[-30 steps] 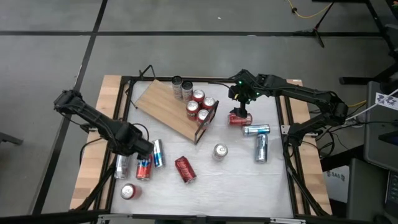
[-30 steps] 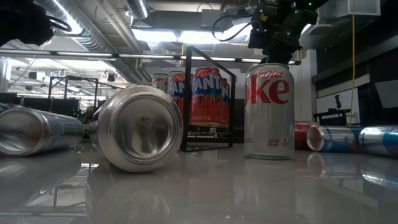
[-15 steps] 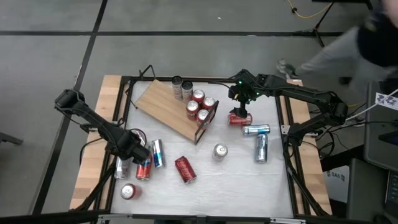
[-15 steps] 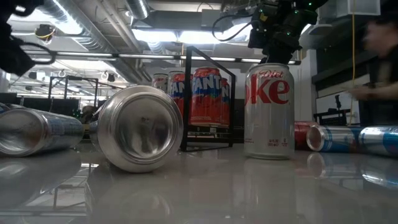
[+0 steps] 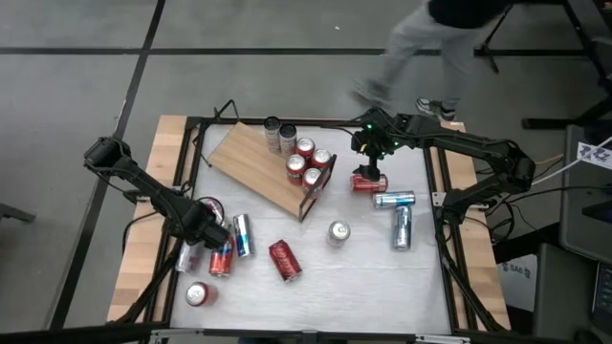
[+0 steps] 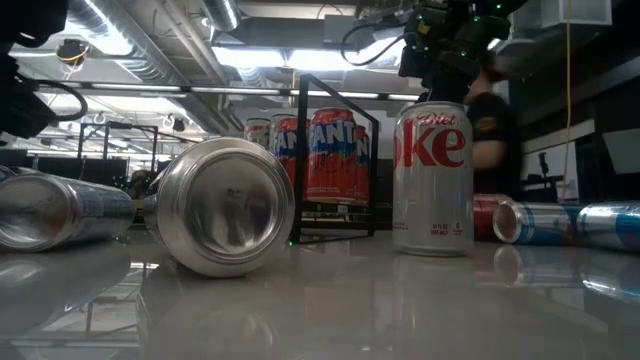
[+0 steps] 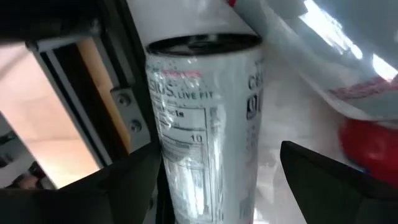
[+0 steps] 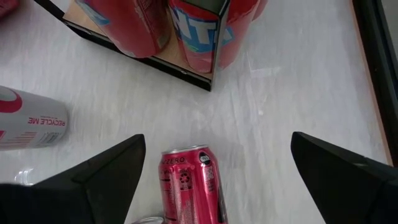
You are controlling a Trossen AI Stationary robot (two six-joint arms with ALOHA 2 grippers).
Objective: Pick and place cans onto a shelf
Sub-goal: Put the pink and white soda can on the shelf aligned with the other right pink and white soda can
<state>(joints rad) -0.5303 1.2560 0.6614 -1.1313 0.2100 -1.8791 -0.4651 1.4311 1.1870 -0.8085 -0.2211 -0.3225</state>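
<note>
Left fingers [image 7: 217, 180] spread astride silver can [image 7: 205, 118]

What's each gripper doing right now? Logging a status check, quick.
Left gripper: open, fingers either side of a slim silver can, not closed on it.
Right gripper: open, holding nothing, above a lying red can.

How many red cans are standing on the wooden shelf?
4, grouped at the black-framed end of the shelf: red can, red can, red can, red can. From above, none seems hidden.
</note>
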